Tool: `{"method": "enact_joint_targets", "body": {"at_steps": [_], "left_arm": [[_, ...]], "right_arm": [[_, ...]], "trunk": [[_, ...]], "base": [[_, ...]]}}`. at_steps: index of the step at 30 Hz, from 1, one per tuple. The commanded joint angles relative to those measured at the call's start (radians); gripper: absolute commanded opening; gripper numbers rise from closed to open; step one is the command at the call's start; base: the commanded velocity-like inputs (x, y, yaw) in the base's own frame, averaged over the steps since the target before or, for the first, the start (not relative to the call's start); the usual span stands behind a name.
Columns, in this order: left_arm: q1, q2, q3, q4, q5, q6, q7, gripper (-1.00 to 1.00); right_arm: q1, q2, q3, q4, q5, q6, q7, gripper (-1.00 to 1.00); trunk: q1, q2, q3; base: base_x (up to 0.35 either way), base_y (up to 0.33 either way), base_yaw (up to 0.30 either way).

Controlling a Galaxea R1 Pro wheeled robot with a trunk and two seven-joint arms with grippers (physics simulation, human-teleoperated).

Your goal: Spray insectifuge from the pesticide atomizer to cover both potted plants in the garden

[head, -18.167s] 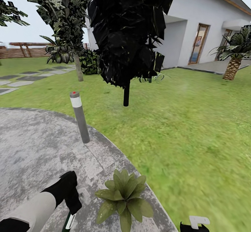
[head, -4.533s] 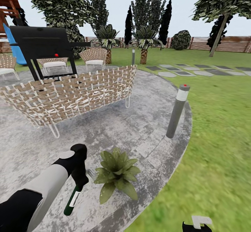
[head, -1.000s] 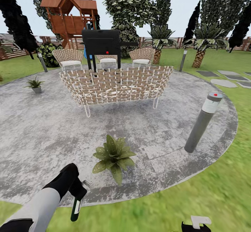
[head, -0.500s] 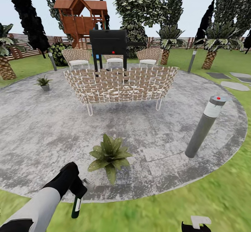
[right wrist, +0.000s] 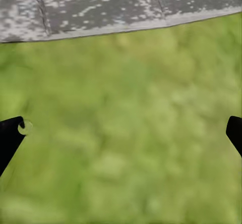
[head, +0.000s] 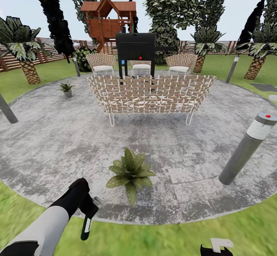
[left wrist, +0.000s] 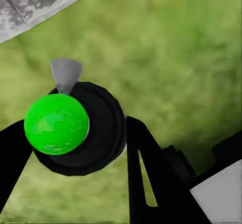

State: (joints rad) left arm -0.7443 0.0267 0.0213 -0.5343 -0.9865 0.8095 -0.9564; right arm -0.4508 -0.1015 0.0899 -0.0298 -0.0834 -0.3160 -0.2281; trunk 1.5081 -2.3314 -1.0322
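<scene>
My left gripper (head: 87,214) hangs low at the patio's near edge, shut on the pesticide atomizer (head: 85,229), a slim dark bottle with a white label. In the left wrist view the atomizer (left wrist: 75,130) shows end-on as a black round body with a bright green cap and a grey nozzle, clamped between the black fingers (left wrist: 146,168) over grass. One potted plant (head: 130,173) stands on the patio just right of and beyond that gripper. The other potted plant (head: 67,88) sits far off at the back left. My right gripper (right wrist: 121,135) is open over grass, also at the lower edge (head: 215,248).
The round grey patio (head: 50,140) carries a wicker sofa (head: 150,94), a black grill (head: 136,48) and wicker chairs (head: 100,62) behind. A grey bollard lamp (head: 246,152) stands at the right rim, another (head: 5,110) at the left. Lawn, palms, fence and a wooden playhouse (head: 109,17) surround.
The whole view has swung left, so the scene has slid right in the picture. My left gripper still holds the atomizer in the same pose, and the right gripper has stayed put.
</scene>
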Motion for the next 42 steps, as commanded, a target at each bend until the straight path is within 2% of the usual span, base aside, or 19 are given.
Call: {"method": "enact_joint_targets", "body": {"at_steps": [1, 2, 4, 5, 6, 7, 9, 21, 28, 32, 34, 35, 37, 39, 42], "left_arm": [[-0.005, 0.002, 0.002, 0.001, -0.008, 0.010, -0.017, -1.00], [-0.007, 0.001, -0.002, 0.000, -0.015, 0.012, -0.031, -1.00], [-0.025, -0.005, -0.047, -0.002, -0.048, 0.014, -0.085, -1.00], [-0.051, -0.008, -0.083, -0.002, -0.077, 0.021, -0.148, -1.00], [-0.076, -0.007, -0.104, -0.003, -0.104, 0.040, -0.216, -1.00], [-0.099, -0.005, -0.118, -0.003, -0.159, 0.069, -0.291, -1.00], [-0.096, -0.006, -0.123, -0.002, -0.187, 0.075, -0.305, -1.00], [-0.090, -0.010, -0.117, 0.002, -0.197, 0.077, -0.308, -1.00], [-0.091, -0.013, -0.115, -0.002, -0.195, 0.078, -0.308, -1.00], [-0.086, -0.039, -0.114, 0.005, -0.196, 0.079, -0.305, -1.00], [-0.084, -0.072, -0.115, 0.011, -0.196, 0.077, -0.300, -1.00], [-0.084, -0.100, -0.115, 0.012, -0.194, 0.078, -0.299, -1.00], [-0.083, -0.115, -0.114, 0.013, -0.194, 0.079, -0.299, -1.00], [-0.083, -0.117, -0.114, 0.014, -0.194, 0.079, -0.299, -1.00], [-0.070, -0.099, -0.110, 0.015, -0.194, 0.078, -0.296, -1.00]], "right_arm": [[-0.001, -0.001, 0.009, 0.001, -0.008, -0.003, -0.002, 1.00], [0.000, -0.002, 0.010, 0.002, -0.007, -0.003, -0.001, 1.00], [0.000, -0.004, 0.010, 0.003, -0.006, -0.003, -0.001, 1.00], [0.000, -0.004, 0.010, 0.003, -0.006, -0.003, -0.001, 1.00], [0.000, -0.002, 0.010, 0.001, -0.007, -0.003, -0.001, 1.00], [-0.001, 0.000, 0.010, 0.001, -0.008, -0.003, -0.001, 1.00], [0.000, 0.000, 0.009, 0.001, -0.009, -0.003, -0.002, 1.00], [0.000, 0.000, 0.009, 0.001, -0.009, -0.003, -0.002, 1.00], [0.000, 0.000, 0.009, 0.001, -0.009, -0.003, -0.002, 1.00], [0.000, -0.001, 0.008, 0.001, -0.009, -0.003, -0.002, 1.00], [0.000, -0.001, 0.008, 0.001, -0.009, -0.003, -0.002, 1.00], [0.000, -0.002, 0.008, 0.001, -0.009, -0.003, -0.002, 1.00], [0.000, -0.003, 0.008, 0.001, -0.009, -0.003, -0.002, 1.00], [0.000, -0.003, 0.008, 0.001, -0.009, -0.003, -0.002, 1.00], [0.000, -0.003, 0.008, 0.001, -0.009, -0.003, -0.002, 1.00]], "trunk": [[0.000, 0.000, -0.001], [0.000, 0.000, -0.001], [0.000, 0.000, -0.001], [0.000, 0.000, -0.001], [0.000, 0.000, -0.001], [0.000, 0.000, -0.001], [0.000, 0.000, -0.001], [0.000, 0.000, -0.001], [0.000, 0.000, -0.001], [0.000, 0.000, -0.001], [0.000, 0.000, -0.001], [0.000, 0.000, -0.001], [0.000, 0.000, -0.001], [0.000, 0.000, -0.001], [0.000, 0.000, -0.001]], "base": [[0.000, 0.000, 0.023], [0.000, 0.000, 0.012], [0.000, 0.000, 0.004], [0.000, 0.000, 0.000], [0.000, 0.000, 0.000], [0.000, 0.000, 0.000], [0.000, 0.000, 0.000], [0.167, -0.182, 0.001], [0.215, -0.217, 0.217], [0.025, -0.269, 0.072], [0.000, -0.051, 0.001], [0.000, -0.006, 0.000], [0.000, -0.003, 0.000], [0.000, -0.001, 0.000], [0.000, 0.000, 0.000]]}}
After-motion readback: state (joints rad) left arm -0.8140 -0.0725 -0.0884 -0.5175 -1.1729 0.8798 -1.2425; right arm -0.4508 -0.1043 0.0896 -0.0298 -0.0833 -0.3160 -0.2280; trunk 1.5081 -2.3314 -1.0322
